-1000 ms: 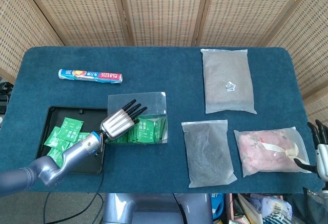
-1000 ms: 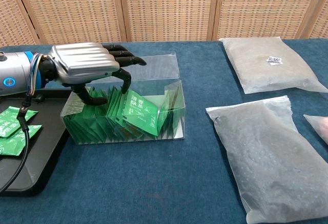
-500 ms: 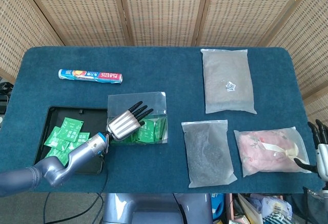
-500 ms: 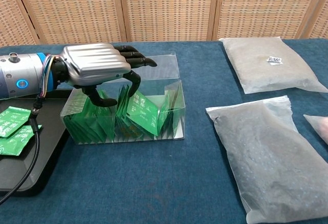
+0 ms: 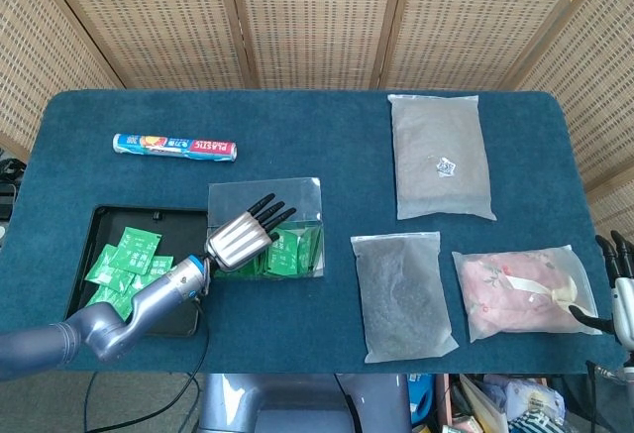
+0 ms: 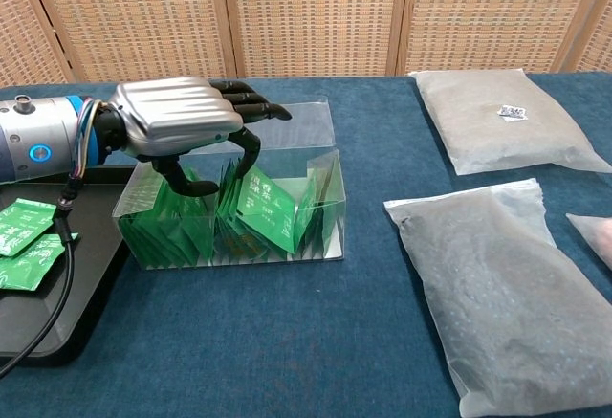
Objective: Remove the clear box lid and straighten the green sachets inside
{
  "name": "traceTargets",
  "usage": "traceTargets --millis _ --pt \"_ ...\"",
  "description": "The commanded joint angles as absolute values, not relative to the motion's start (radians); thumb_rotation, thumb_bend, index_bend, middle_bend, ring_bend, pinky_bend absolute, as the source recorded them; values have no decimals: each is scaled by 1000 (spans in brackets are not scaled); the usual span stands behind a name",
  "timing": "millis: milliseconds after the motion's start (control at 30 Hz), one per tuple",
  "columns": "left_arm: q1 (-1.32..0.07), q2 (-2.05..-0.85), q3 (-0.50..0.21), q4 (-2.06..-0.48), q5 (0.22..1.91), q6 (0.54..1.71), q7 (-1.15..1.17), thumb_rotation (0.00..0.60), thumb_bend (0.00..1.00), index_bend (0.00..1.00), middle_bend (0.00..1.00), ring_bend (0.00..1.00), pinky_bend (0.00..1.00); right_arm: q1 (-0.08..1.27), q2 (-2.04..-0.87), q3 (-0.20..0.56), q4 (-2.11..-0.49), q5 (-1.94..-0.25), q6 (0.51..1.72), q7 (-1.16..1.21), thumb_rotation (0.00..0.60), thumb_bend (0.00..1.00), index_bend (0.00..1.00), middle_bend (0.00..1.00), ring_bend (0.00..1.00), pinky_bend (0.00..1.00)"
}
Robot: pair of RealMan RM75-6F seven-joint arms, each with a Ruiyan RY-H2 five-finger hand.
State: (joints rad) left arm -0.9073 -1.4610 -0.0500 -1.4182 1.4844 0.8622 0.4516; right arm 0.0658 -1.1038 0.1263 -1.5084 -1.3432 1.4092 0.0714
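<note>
The clear box (image 5: 315, 251) (image 6: 325, 238) stands uncovered near the table's front, filled with green sachets (image 5: 287, 253) (image 6: 268, 208) that lean at different angles. Its clear lid (image 5: 297, 195) (image 6: 296, 121) lies flat on the cloth just behind it. My left hand (image 5: 238, 240) (image 6: 177, 121) hovers over the left half of the box, palm down with fingers spread. Its thumb and one finger dip among the sachets and grip nothing. My right hand (image 5: 619, 289) shows only at the far right edge of the head view, fingers apart and empty.
A black tray (image 5: 109, 217) (image 6: 57, 332) with several loose green sachets (image 5: 124, 255) sits left of the box. A plastic-wrap roll (image 5: 174, 146) lies at the back left. Two grey bags (image 5: 441, 156) (image 5: 404, 294) and a pink bag (image 5: 525, 292) fill the right side.
My left hand has moved right and further over the box, its fingers moving level among the sachets. The front sachet stands a little more upright. The right hand has not moved.
</note>
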Motion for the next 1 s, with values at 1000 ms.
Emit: traceTargets --millis 1000 --pt "-903 -1469 -56 -1392 1508 891 395 600 372 515 0 0 0 67 -1106 124 -1510 -1343 1406 63 600 0 0 0 0 0"
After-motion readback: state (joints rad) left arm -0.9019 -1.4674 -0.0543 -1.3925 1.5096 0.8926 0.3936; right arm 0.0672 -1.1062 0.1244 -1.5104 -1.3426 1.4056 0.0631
